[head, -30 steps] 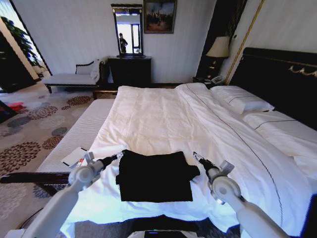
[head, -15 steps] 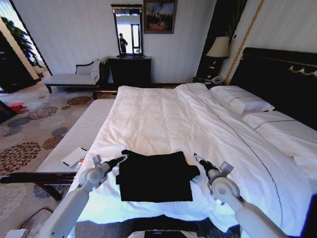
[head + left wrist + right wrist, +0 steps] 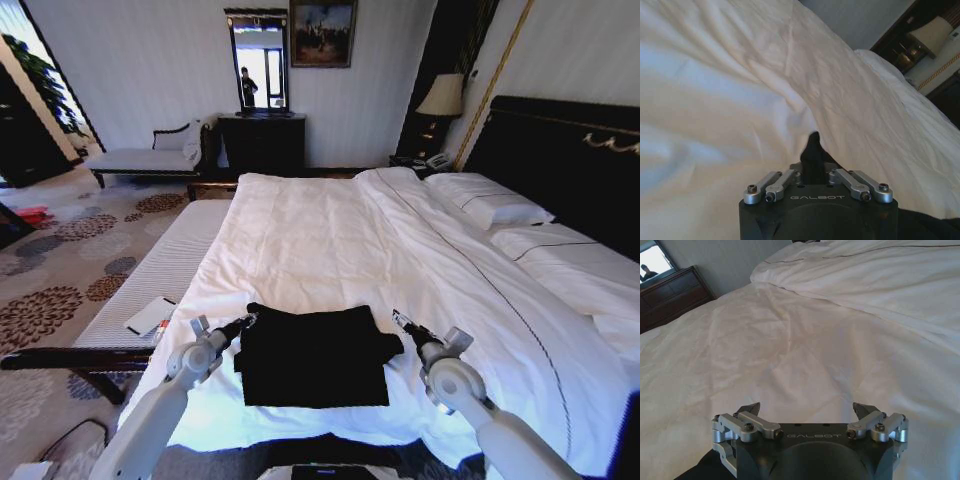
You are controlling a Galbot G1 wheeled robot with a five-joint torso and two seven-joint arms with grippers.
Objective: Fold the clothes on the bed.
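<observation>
My black short-sleeved cotton T-shirt [image 3: 314,356] lies already folded into a rough rectangle w/ one sleeve [image 3: 388,343] poking out toward my right, on the near edge of the big white-sheeted bed [image 3: 330,235], right in front of me & between my two arms. Its long axis runs left-right across me, roughly parallel to the bed's near edge; far edge faces the middle of the bed.

My left hand [image 3: 243,321] sits at the shirt's far-left corner, touching it. In the left wrist view the left hand [image 3: 813,150] has its fingers still a little open, closing; can't tell if any cloth is pinched betw. them.

My right hand [image 3: 399,319] is just beside the far-right corner, next to the sleeve, not touching as far as I can see. In the right wrist view the right hand [image 3: 807,410] has fingers spread wide, nothing held, white duvet beyond.

Judgement: left is the nearer one to the shirt; a next fold would prob. go across that left-right axis.
</observation>
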